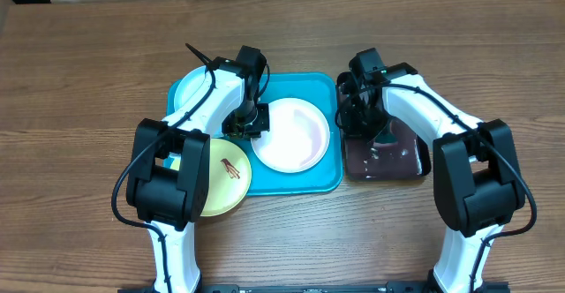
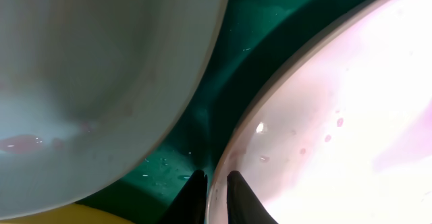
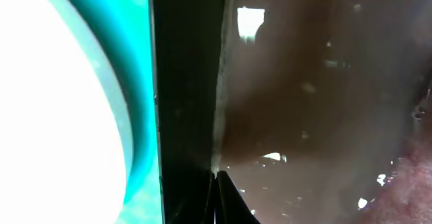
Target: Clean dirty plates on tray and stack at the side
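The white plate (image 1: 291, 134) lies in the right half of the turquoise tray (image 1: 313, 183). My left gripper (image 1: 250, 123) is slightly open around its left rim; in the left wrist view the plate (image 2: 337, 116) has its rim between the two black fingers (image 2: 244, 198), with pink smears and droplets on it. The mint-cyan plate (image 1: 188, 92) sits at the tray's back left, and it also fills the upper left of the left wrist view (image 2: 81, 82). The yellow-green plate (image 1: 225, 180), with a brown smear, overhangs the tray's front left corner. My right gripper (image 3: 216, 197) is shut and empty over the black tray.
The smaller black tray (image 1: 402, 162) holding brownish water stands right of the turquoise tray, its dark rim (image 3: 185, 82) beside my right fingers. A pinkish soft thing (image 3: 413, 183) lies in the water at the right. Bare wooden table (image 1: 88, 81) surrounds both trays.
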You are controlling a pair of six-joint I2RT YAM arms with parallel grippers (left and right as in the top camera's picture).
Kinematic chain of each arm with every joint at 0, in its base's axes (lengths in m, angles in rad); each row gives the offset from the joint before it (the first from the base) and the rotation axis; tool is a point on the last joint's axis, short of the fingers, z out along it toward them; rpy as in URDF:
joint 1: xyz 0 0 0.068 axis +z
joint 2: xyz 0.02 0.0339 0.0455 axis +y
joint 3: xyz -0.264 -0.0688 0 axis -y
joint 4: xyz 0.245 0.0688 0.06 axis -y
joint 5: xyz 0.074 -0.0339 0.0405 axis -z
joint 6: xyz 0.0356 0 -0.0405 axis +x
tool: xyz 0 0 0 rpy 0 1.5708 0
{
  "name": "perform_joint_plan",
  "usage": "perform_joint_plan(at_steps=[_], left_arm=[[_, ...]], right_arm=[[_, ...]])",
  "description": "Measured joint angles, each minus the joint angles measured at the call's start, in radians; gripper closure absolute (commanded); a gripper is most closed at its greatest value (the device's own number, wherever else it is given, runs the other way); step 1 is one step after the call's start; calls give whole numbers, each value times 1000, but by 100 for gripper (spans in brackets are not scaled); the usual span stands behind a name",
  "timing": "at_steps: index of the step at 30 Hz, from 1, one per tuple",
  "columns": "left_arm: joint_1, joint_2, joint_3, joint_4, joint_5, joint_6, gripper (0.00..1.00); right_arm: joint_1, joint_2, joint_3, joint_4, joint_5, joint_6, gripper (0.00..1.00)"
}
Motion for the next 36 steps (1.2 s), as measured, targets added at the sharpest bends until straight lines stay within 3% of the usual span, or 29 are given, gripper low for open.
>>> perform_joint_plan(at_steps=[15, 24, 28, 30, 36], left_arm=[[0, 0, 0, -4, 0, 0, 82], [0, 0, -1, -7, -3, 0, 81], [0, 0, -4, -3, -3, -1, 81], [0, 0, -11, -2, -3, 0, 83], [0, -1, -18, -3, 6, -2, 96]], right_arm=[[-11, 0, 17, -53, -59, 1, 96], [-138, -6, 290, -263, -71, -12, 89], [-216, -19, 356, -310, -70, -24, 81], [-253, -23, 367, -319, -66, -27, 69], [-383, -23, 368, -311, -55, -26, 8]])
